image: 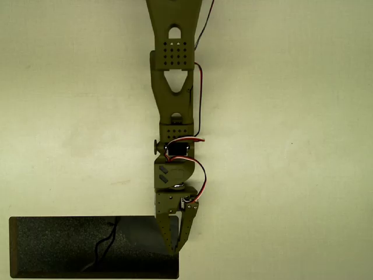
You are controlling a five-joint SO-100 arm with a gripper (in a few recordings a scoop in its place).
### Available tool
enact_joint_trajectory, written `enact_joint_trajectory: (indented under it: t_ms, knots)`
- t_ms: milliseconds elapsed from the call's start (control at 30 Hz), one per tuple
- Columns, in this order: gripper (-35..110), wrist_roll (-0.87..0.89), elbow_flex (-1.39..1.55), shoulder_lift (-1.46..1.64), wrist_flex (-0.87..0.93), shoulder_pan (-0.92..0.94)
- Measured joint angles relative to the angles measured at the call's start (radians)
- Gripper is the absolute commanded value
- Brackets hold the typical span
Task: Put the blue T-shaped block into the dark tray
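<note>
The dark tray (pixel 52 248) lies at the bottom left of the overhead view, long and black, with a thin wiggly line (pixel 105 242) on its floor. My olive-green arm reaches down from the top edge. My gripper (pixel 175 249) hangs over the tray's right end, its fingertips drawn together to a point, and nothing shows between them. The blue T-shaped block is hidden or out of view.
Pale, bare tabletop (pixel 291 146) spreads left and right of the arm. The tray's right edge (pixel 178 256) sits just under the gripper tip, and its lower rim runs along the bottom of the picture. Red and white wires (pixel 201 175) loop beside the wrist.
</note>
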Motion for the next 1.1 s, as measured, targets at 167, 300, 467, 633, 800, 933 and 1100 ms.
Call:
enact_joint_trajectory:
  t_ms: [167,300,467,633,800,933,1100]
  knots:
    - [0,-0.028,-0.018,-0.034,-0.017,0.021]
    - [1,-0.002,-0.048,-0.054,-0.041,0.017]
    - [0,0.071,-0.048,-0.086,-0.13,0.011]
    - [1,0.074,-0.077,-0.104,-0.118,0.011]
    - [0,0.074,-0.087,-0.109,-0.117,0.011]
    - [0,0.074,-0.087,-0.109,-0.117,0.011]
    - [0,0.074,-0.087,-0.109,-0.117,0.011]
